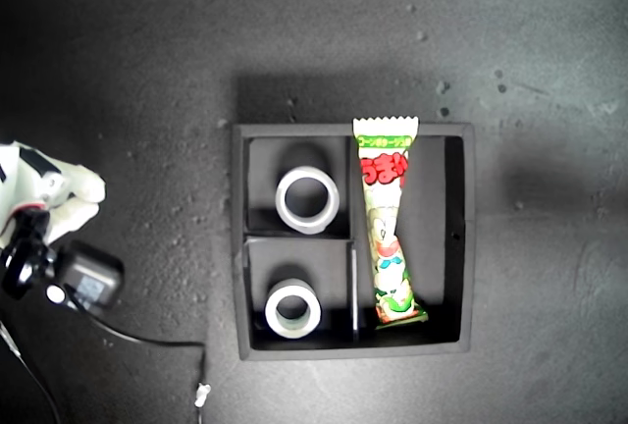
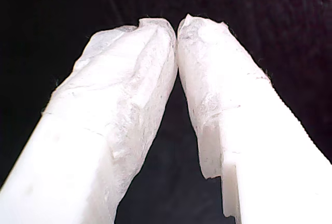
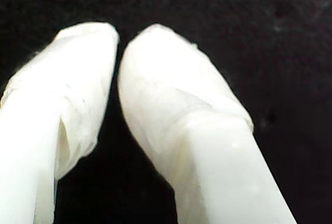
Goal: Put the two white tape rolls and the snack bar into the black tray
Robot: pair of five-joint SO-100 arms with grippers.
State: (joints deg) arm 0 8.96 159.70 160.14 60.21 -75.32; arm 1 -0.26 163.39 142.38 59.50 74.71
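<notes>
At the exterior view's left edge an arm waits, well apart from the black tray. In the tray I count two white tape rolls, one per small compartment, then one snack bar in the long one. My first gripper is pressed together, empty; my second gripper is nearly closed, empty.

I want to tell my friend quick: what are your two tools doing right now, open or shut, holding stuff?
My first tool: shut, tips touching, holding nothing.
My second tool: shut, holding nothing.
</notes>
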